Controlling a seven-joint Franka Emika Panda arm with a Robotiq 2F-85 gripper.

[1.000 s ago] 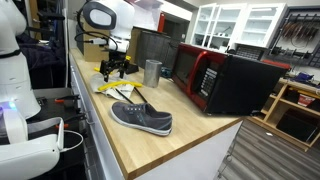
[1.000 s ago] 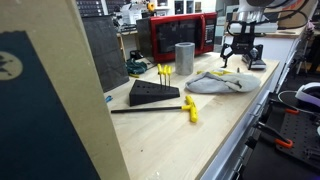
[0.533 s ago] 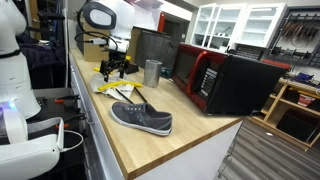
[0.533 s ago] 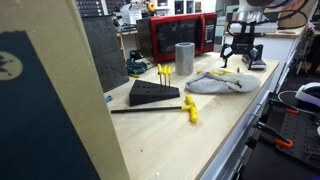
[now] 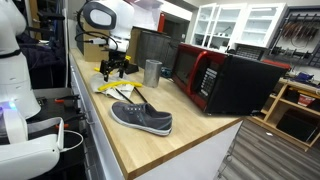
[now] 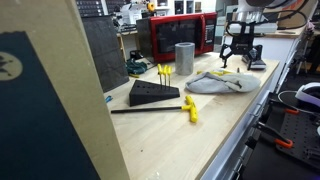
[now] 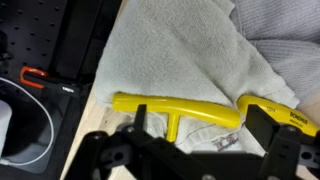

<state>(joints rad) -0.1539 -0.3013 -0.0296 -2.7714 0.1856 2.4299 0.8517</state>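
Butcher-block wood bench [image 5: 195,135] along one side of a cluttered workshop. Closest to the camera is one grey canvas slip-on shoe [image 5: 141,118] with a white rubber sole, lying flat. Behind it there's a pale, nubby towel [image 7: 170,50] spread on the wood. On that lies a yellow plastic T-handle tool [image 7: 175,108], its long crossbar lying sideways in the wrist view and its short stem pointing toward the gripper. A second yellow handle [image 7: 278,113] with black lettering sits just beside it, so that's two yellow ones on the towel. The black gripper [image 5: 115,68] hangs right over the T-handle tool with its fingers spread wide apart, clamped on nothing. Further back are one dull cylindrical metal cup [image 5: 152,72] standing upright, then one boxy red-and-black microwave [image 5: 225,80]. Compared with a second ago, nothing has budged.
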